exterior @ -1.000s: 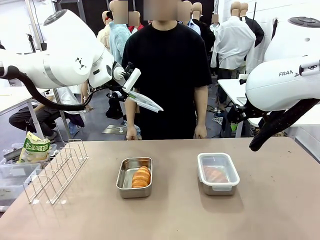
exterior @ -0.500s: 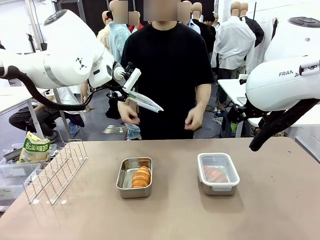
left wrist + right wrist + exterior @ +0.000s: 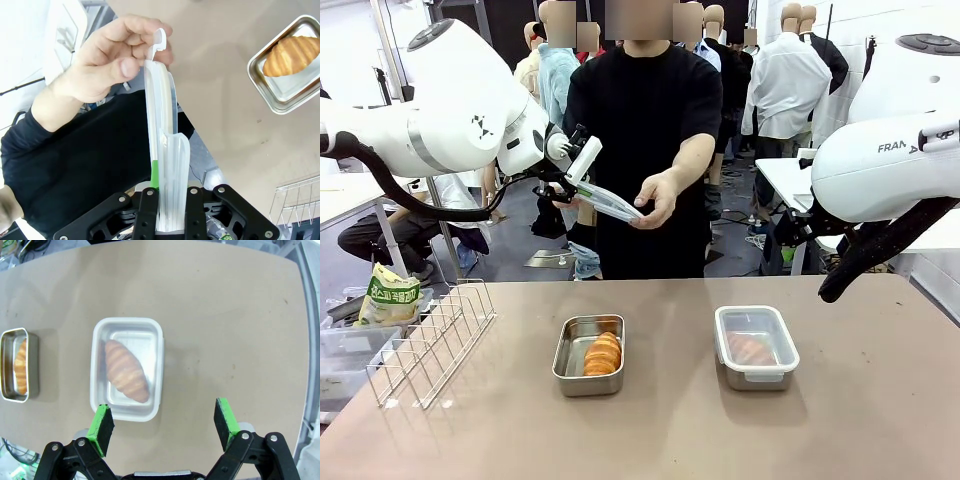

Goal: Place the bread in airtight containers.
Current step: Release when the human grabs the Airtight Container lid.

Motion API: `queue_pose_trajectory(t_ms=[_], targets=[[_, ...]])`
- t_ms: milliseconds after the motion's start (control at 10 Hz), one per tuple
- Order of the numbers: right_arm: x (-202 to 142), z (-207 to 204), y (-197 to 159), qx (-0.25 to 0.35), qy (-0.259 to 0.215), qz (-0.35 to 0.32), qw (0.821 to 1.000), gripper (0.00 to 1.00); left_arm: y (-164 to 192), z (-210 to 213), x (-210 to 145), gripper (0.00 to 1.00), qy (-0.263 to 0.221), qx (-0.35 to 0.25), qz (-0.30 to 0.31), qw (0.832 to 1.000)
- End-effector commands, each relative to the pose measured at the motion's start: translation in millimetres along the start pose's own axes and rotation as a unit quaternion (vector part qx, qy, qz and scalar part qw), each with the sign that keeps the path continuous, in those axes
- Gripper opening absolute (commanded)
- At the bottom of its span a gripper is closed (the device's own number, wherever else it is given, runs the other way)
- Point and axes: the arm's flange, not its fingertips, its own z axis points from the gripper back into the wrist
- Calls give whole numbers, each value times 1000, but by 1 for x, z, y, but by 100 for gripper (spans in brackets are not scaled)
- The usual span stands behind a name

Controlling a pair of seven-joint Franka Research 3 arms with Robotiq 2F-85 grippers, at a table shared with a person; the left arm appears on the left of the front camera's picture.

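My left gripper (image 3: 578,168) (image 3: 167,172) is raised above the table's far left and is shut on a clear white-rimmed lid (image 3: 612,204) (image 3: 161,115). The person's hand (image 3: 657,197) (image 3: 107,57) pinches the lid's far end. Below stands an open steel tin (image 3: 566,357) (image 3: 280,92) with one bread roll (image 3: 603,353) (image 3: 292,49) in it. To the right stands a second tin (image 3: 755,347) (image 3: 99,371) with its lid on and a roll (image 3: 126,371) showing through. My right gripper (image 3: 164,421) hangs open high over this closed tin.
A silver wire rack (image 3: 430,340) lies on the table's left side, with a snack bag (image 3: 388,297) and plastic bins beyond the left edge. The person stands at the far side, midway along it. Bare tabletop (image 3: 670,430) stretches in front of both tins.
The person's hands rose from the table's far edge, and one hand has now taken hold of the lid's free end. Both arms stayed still.
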Motion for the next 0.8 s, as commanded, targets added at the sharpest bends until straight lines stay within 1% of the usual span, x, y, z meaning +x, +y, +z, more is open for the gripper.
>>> queue_pose_trajectory(t_ms=[0,700], targets=[[0,-1,-1,5,2,-2,1000,100,1,2,-2,0,3,4,0,1000],[0,-1,-1,5,2,-2,1000,100,1,2,-2,0,3,4,0,1000]])
